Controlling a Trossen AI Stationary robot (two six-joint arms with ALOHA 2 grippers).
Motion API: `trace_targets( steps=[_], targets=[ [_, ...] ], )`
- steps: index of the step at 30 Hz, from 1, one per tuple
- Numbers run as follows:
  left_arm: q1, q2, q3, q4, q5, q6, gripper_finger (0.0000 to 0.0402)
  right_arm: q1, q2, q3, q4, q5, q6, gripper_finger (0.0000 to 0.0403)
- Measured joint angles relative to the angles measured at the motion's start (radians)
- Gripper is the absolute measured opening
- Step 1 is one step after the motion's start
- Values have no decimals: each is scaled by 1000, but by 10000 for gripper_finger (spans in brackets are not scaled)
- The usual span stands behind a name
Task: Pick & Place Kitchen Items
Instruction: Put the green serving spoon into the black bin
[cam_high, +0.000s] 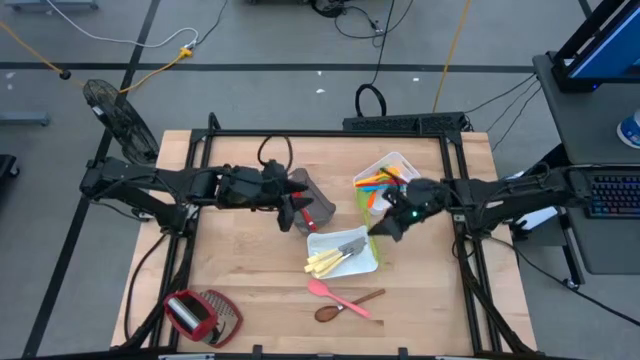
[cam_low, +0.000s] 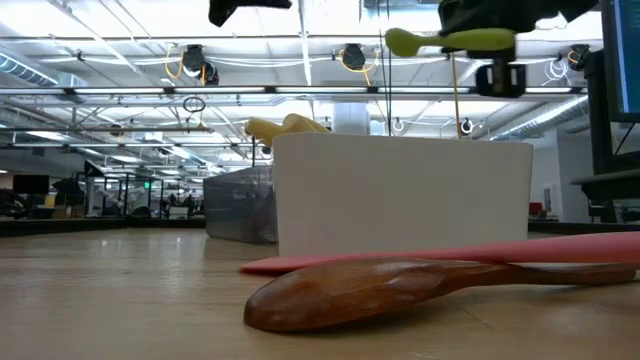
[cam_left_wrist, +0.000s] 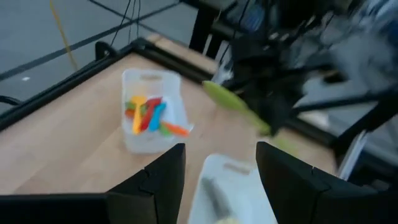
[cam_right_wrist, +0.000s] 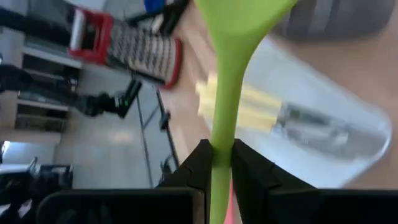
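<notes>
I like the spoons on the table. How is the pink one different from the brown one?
The pink spoon is bright plastic; the brown wooden spoon is dark wood. The pink spoon points its bowl toward the white tray; the brown wooden spoon's bowl lies at the same end. They cross each other, and both lie flat on the table.

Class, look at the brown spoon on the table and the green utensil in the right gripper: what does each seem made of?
Brown spoon: looks like wood, with streaky brown grain and a soft sheen, possibly oiled or varnished. Green utensil, pinched in the right gripper: probably plastic or silicone, an even lime colour, smooth, without grain.
</notes>
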Motion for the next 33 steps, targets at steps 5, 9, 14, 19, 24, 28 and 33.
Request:
trace_targets(
  steps=[5,9,14,19,24,28,33],
  targets=[
    [-1,0,0,65,2,-56,202,-88,17,0,95,3,-91,32],
    [-1,0,0,88,1,-79,203,-139,56,2,197,-53,-112,32],
    [-8,0,0,95,0,-149,202,-175,124,0,330,-172,-108,32],
    [-25,0,0,115,-1,-182,203,-209,184,0,473,-236,-95,32],
    [-42,0,0,175,-1,-184,202,-238,237,1,597,-287,-81,32],
    [-48,0,0,202,-2,-184,202,-268,280,1,638,-336,-47,32],
    [-48,0,0,199,-1,-194,202,-304,336,1,713,-412,10,32]
  ],
)
